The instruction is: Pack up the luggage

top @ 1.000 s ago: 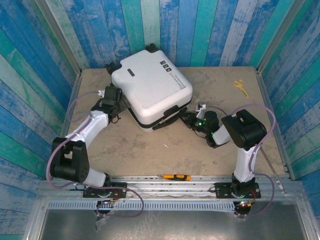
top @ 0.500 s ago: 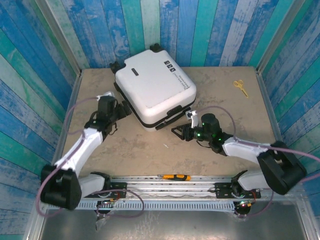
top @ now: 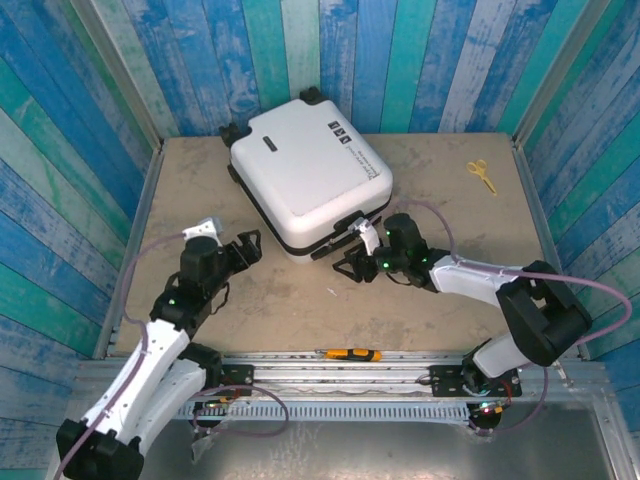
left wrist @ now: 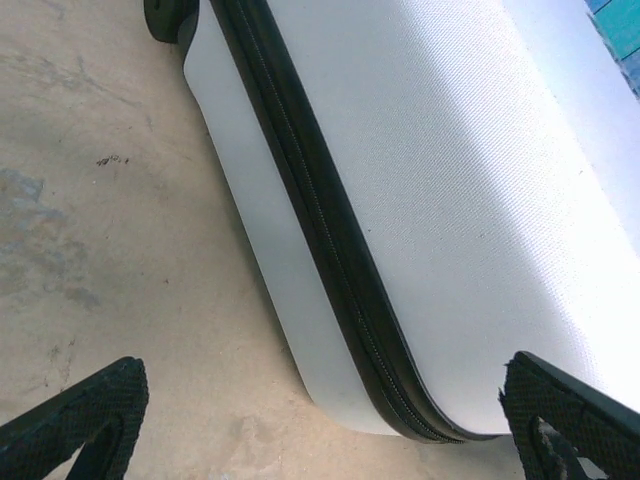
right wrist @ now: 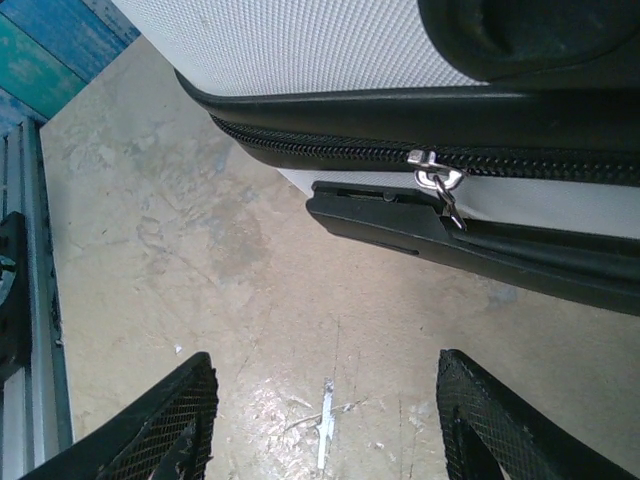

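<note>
Blue/teal plank walls (top: 380,60) on 3 sides, scuffed beige tabletop (top: 270,300), alu rail (top: 400,364) at near edge

Worn beige tabletop (top: 450,190) w/ closed white hard-shell suitcase (top: 310,175) lying flat at 12 o'clock, small yellow-handled scissors (top: 482,174) at 2, tiny white scrap (top: 331,292) nr centre; orange utility knife (top: 348,354) on metal rail (top: 280,358) at 6.

luggage (top: 310,175) | white hard-shell, black trim | closed | lying flat, skewed, far centre

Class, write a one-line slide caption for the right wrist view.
Right hand, open over the table, faces the zipped white luggage and its silver zipper pull.
</note>
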